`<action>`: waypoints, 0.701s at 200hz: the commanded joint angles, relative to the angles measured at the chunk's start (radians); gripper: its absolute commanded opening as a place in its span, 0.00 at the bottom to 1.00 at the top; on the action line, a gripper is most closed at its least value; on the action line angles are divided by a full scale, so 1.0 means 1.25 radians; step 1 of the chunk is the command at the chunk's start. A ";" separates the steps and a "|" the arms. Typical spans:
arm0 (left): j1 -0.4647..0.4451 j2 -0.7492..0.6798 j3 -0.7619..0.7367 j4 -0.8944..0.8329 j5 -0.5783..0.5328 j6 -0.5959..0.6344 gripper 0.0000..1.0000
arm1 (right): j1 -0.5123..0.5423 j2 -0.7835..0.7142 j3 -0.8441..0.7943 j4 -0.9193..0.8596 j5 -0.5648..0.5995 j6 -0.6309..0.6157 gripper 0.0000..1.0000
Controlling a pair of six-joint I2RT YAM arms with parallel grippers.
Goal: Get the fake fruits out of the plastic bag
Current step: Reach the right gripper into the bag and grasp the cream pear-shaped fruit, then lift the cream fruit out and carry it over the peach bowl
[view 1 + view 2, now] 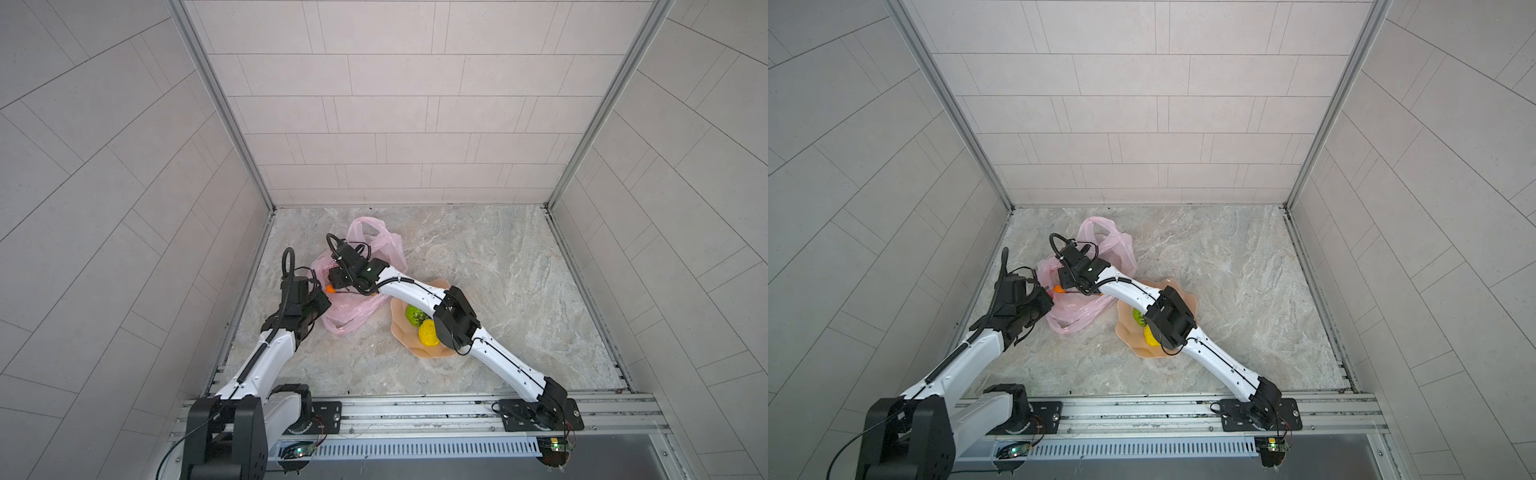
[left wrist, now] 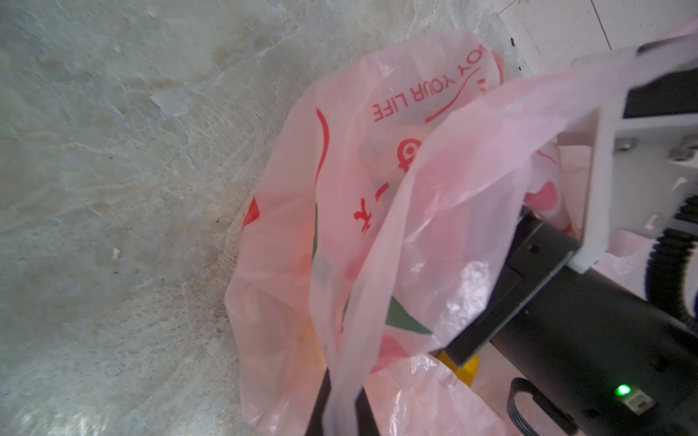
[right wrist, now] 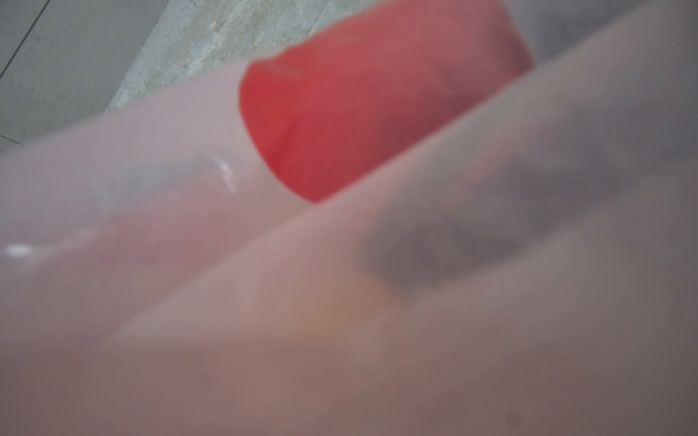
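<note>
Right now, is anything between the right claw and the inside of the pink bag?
Yes: the plastic bag's own film. The right claw is down at the bag, and in the right wrist view blurred pink folds fill nearly the whole picture. The left claw pinches a strip of it. An orange fruit at the bag's opening shows clearly.
</note>
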 commanded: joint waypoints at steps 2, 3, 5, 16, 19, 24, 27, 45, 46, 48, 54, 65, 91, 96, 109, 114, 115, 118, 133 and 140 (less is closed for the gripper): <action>-0.004 -0.015 -0.011 0.008 -0.017 0.016 0.00 | 0.009 -0.075 0.016 -0.088 0.016 -0.023 0.60; -0.004 -0.015 -0.011 0.008 -0.016 0.016 0.00 | 0.009 -0.077 0.016 -0.092 0.015 -0.025 0.60; -0.004 -0.015 -0.011 0.007 -0.017 0.016 0.00 | 0.009 -0.080 0.016 -0.097 0.013 -0.029 0.60; -0.004 -0.015 -0.010 0.007 -0.016 0.017 0.00 | 0.010 -0.095 0.014 -0.127 0.006 -0.041 0.59; -0.004 -0.014 -0.010 0.007 -0.016 0.017 0.00 | 0.010 -0.100 0.013 -0.136 0.004 -0.045 0.59; -0.004 -0.013 -0.010 0.007 -0.015 0.017 0.00 | 0.010 -0.106 0.012 -0.149 0.001 -0.048 0.59; -0.004 -0.012 -0.009 0.008 -0.015 0.016 0.00 | 0.011 -0.110 0.011 -0.157 0.000 -0.051 0.59; -0.004 -0.006 -0.007 0.006 -0.011 0.017 0.00 | 0.013 -0.146 -0.032 -0.174 -0.002 -0.053 0.57; -0.004 -0.005 -0.007 0.006 -0.011 0.017 0.00 | 0.012 -0.148 -0.035 -0.175 -0.002 -0.053 0.57; -0.004 -0.004 -0.007 0.006 -0.012 0.018 0.00 | 0.012 -0.153 -0.044 -0.173 -0.002 -0.053 0.57; -0.004 -0.004 -0.006 0.004 -0.012 0.017 0.00 | 0.013 -0.171 -0.070 -0.169 -0.004 -0.053 0.56; -0.004 -0.002 -0.005 0.003 -0.011 0.019 0.00 | 0.014 -0.205 -0.127 -0.150 -0.007 -0.053 0.56; -0.004 0.001 -0.005 0.003 -0.008 0.018 0.00 | 0.015 -0.297 -0.265 -0.105 -0.003 -0.056 0.55; -0.004 0.001 -0.005 0.002 -0.008 0.018 0.00 | 0.015 -0.313 -0.284 -0.102 0.001 -0.057 0.55; -0.004 0.002 -0.003 0.001 -0.007 0.019 0.00 | 0.015 -0.354 -0.330 -0.098 0.007 -0.063 0.55; -0.004 0.002 -0.003 0.000 -0.007 0.020 0.00 | 0.016 -0.369 -0.347 -0.096 0.008 -0.066 0.55; -0.004 0.002 -0.002 0.000 -0.007 0.020 0.00 | 0.016 -0.373 -0.351 -0.095 0.008 -0.067 0.55; -0.004 0.001 -0.002 0.000 -0.007 0.020 0.00 | 0.016 -0.382 -0.360 -0.094 0.009 -0.069 0.55; -0.004 -0.001 -0.002 -0.004 -0.008 0.021 0.00 | 0.015 -0.430 -0.413 -0.087 0.013 -0.079 0.54; -0.004 -0.004 -0.002 -0.004 -0.008 0.022 0.00 | 0.015 -0.452 -0.437 -0.082 0.015 -0.086 0.54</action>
